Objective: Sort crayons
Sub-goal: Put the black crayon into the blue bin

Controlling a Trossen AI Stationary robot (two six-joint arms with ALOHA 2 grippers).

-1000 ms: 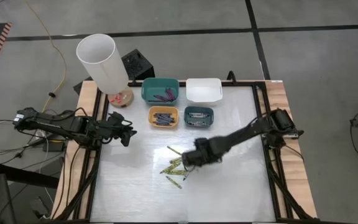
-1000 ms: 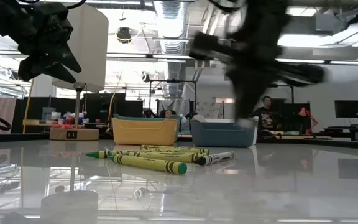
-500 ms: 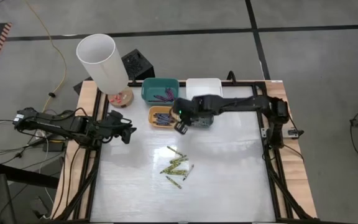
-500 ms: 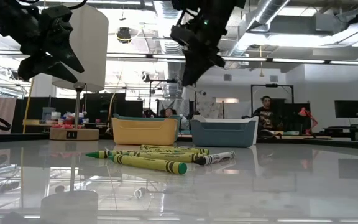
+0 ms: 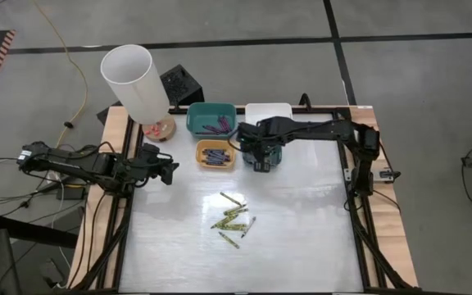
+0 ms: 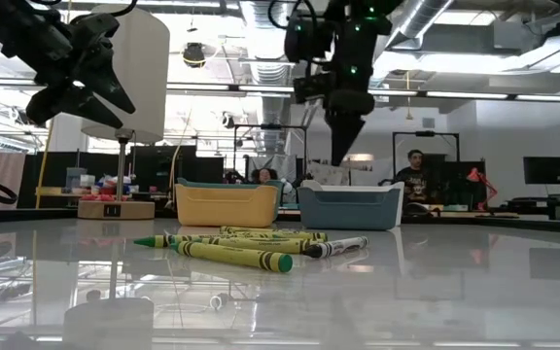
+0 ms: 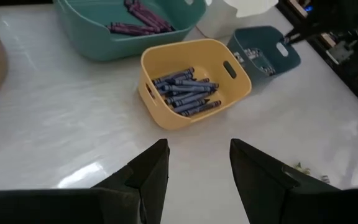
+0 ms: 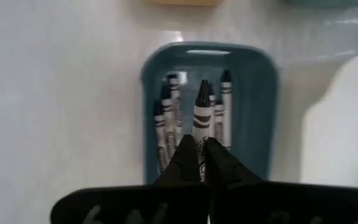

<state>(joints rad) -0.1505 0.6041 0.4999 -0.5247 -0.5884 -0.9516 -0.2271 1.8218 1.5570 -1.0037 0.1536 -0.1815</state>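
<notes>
My right gripper point(image 5: 260, 157) hangs over the small dark-blue bin point(image 8: 261, 106), shut on a grey crayon point(image 8: 201, 112). Several grey crayons lie in that bin. Loose yellow-green crayons point(image 5: 233, 215) and one grey crayon point(image 6: 336, 247) lie flat in the middle of the table. The yellow bin point(image 7: 235, 87) holds blue crayons point(image 7: 185, 94) and the teal bin point(image 5: 197, 123) holds purple ones. My left gripper point(image 7: 199, 167) waits open at the table's left edge, above the tabletop. My right gripper pinches the grey crayon's near end point(image 8: 199, 140) between its two fingertips. The fingers come from above, pointing steeply down, and the crayon runs on along them past their tips. It hangs over the dark-blue bin's opening, its free tip point(image 8: 202, 87) toward the crayons inside.
A white bin point(image 5: 269, 119) stands behind the dark-blue one at the far edge. A tall white cylinder point(image 5: 135, 80) on a wooden base and a black box point(image 5: 181, 84) stand beyond the far-left corner. The near edge of the table is bare. People point(image 6: 418, 175) are in the room behind.
My right gripper has risen from the loose crayons in the middle of the table and swung toward the far edge, to the dark-blue bin. Its wrist has rolled on the way. It has stayed shut.
</notes>
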